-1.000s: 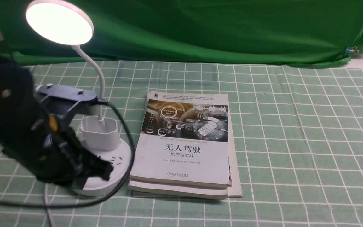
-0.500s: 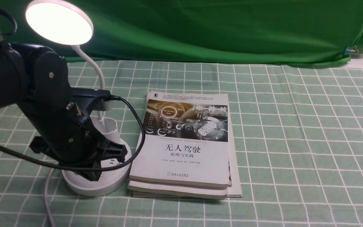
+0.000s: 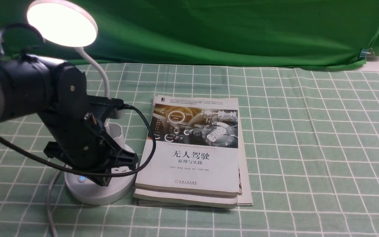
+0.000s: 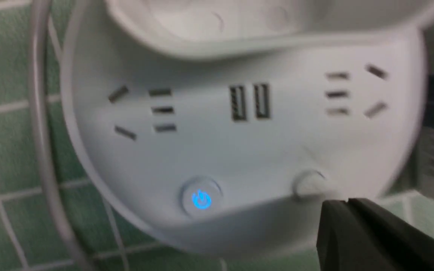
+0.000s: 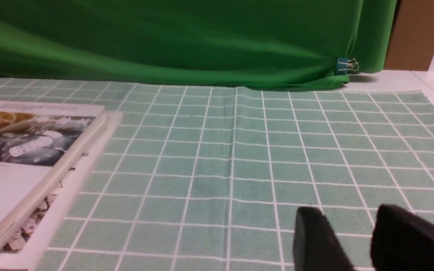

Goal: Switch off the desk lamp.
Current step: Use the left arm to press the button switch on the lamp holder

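Left black claw point(image 4: 347, 201) closed, empty, above white plastic lamp base point(image 4: 239, 150); likely light, rigid, smooth: no grip needed, press plain round button point(image 4: 311, 183) beside fingertips.

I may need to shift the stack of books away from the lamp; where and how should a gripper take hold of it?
I'd grip the near edge of the books, coming from the robot's side, one finger above and one below. They lie flat with uneven edges, and the lamp stands close on their left. Whether a gripper can span the whole stack is unclear.
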You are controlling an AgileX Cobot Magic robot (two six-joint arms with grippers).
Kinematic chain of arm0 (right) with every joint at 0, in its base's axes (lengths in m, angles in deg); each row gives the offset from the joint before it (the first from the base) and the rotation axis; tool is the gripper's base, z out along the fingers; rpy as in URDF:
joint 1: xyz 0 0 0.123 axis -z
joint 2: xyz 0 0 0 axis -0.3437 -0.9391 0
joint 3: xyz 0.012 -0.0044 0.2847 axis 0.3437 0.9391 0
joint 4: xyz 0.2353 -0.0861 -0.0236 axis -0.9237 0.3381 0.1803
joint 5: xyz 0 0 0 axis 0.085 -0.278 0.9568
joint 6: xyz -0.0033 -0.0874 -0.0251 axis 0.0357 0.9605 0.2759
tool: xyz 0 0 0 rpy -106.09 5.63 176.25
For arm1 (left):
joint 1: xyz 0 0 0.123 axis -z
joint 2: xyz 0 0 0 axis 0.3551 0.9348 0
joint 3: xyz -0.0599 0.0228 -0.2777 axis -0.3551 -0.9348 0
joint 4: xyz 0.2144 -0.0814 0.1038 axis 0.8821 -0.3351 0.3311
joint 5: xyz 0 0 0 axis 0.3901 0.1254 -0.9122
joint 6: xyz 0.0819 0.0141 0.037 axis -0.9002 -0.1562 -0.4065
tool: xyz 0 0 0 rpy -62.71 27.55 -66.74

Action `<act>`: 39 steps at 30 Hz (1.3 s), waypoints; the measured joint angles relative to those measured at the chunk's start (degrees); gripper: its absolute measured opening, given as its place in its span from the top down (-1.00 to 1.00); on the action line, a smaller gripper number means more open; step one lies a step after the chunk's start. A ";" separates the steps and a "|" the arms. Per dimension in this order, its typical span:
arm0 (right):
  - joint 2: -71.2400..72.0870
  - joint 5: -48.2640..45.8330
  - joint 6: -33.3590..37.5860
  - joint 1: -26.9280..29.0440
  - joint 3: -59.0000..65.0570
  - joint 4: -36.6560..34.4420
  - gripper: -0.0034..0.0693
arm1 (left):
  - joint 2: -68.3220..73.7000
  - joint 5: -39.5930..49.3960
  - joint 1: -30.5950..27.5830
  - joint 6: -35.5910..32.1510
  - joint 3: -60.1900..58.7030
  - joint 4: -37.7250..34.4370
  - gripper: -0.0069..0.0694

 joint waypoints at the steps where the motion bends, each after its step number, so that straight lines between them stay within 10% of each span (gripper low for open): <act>1: 0.00 0.00 0.00 0.00 0.00 0.00 0.24 | 0.80 -0.12 0.00 0.14 0.00 0.15 0.81; 39: 0.00 0.00 0.00 0.00 0.00 0.00 0.24 | 2.28 -1.72 0.00 -0.16 0.93 0.15 0.81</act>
